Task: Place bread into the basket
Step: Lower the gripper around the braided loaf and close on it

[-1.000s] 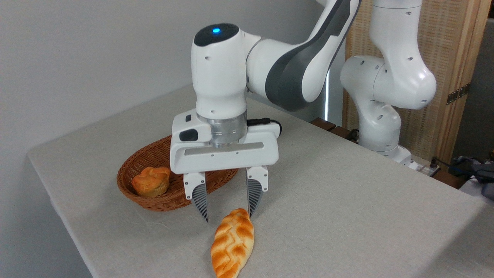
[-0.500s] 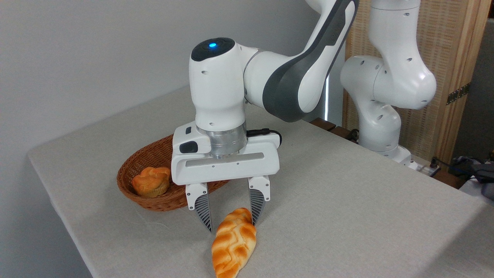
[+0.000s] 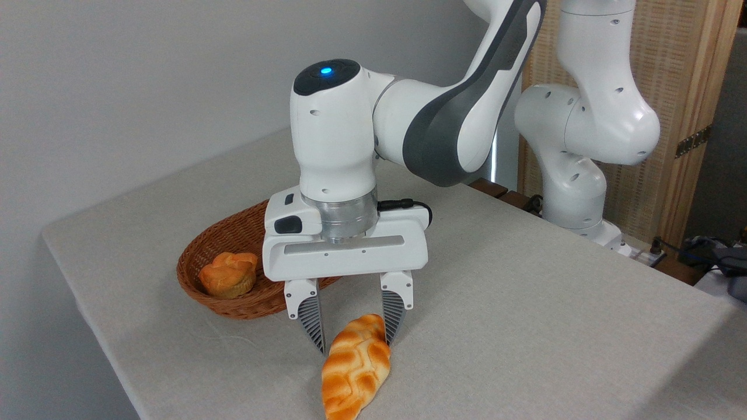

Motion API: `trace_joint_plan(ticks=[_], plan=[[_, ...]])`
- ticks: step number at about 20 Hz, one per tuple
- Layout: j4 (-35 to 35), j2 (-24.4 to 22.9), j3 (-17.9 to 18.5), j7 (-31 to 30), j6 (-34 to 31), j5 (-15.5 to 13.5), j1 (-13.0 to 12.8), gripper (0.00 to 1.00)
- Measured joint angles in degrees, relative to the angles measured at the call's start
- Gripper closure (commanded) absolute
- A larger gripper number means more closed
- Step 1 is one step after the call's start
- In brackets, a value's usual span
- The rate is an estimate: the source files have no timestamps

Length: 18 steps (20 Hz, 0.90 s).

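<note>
The bread (image 3: 355, 367), a glossy golden-orange braided loaf, lies on the table near the front edge, its near tip running to the frame's bottom. My gripper (image 3: 356, 345) is open and points straight down, one finger on each side of the loaf's far end. Its fingertips hang close to the cloth. The reddish-brown wicker basket (image 3: 201, 248) sits to the left and slightly behind, partly hidden by the gripper body.
A small round orange bun (image 3: 228, 274) lies in the basket's near end. The table's left edge and back left corner run close by. The arm's white base (image 3: 575, 181) stands at the back right, before a wooden screen.
My gripper has come down and a little to the right, so its open fingers now straddle the far end of the bread. The loaf has shifted only slightly.
</note>
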Motion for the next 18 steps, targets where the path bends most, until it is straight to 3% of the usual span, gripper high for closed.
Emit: trace_joint_plan(ticks=[5,10,18], plan=[[0.0,0.0,0.0,2.95,0.0,0.0,0.04,0.0],[0.0,-0.16,0.05,14.66,-1.93,-1.29,0.07,0.0],[0.0,-0.41,0.09,17.17,-2.18,-1.55,0.11,0.0]])
